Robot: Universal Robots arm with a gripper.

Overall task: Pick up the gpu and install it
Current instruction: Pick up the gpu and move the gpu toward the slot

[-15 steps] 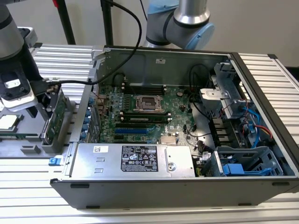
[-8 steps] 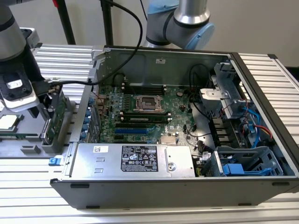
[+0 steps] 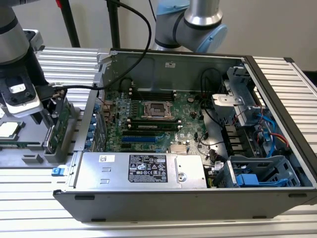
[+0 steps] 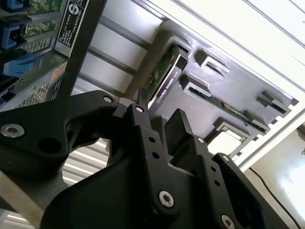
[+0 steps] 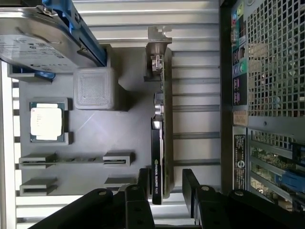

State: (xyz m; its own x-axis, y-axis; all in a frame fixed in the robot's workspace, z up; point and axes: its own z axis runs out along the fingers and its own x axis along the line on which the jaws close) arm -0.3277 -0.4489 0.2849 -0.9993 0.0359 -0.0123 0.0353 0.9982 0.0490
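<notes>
Hand (image 5: pixel 166 177) spread open, one finger on either side of the near end of the gpu (image 5: pixel 157 143); a gap shows on one side, nothing gripped. The gpu stands on edge in a slot of the grey holder tray (image 5: pixel 128 138), which sits on the slatted surface (image 3: pixel 148 229), just beside the open computer case (image 3: pixel 198 201), on the exterior view's left.

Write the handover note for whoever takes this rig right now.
The gripper is open, one finger on each side of the gpu, not clamped.
The gpu stands on edge in the grey tray, outside the computer case.
Done: gripper lined up on the gpu.
Left: gpu not yet lifted, not yet in the computer case.
</notes>
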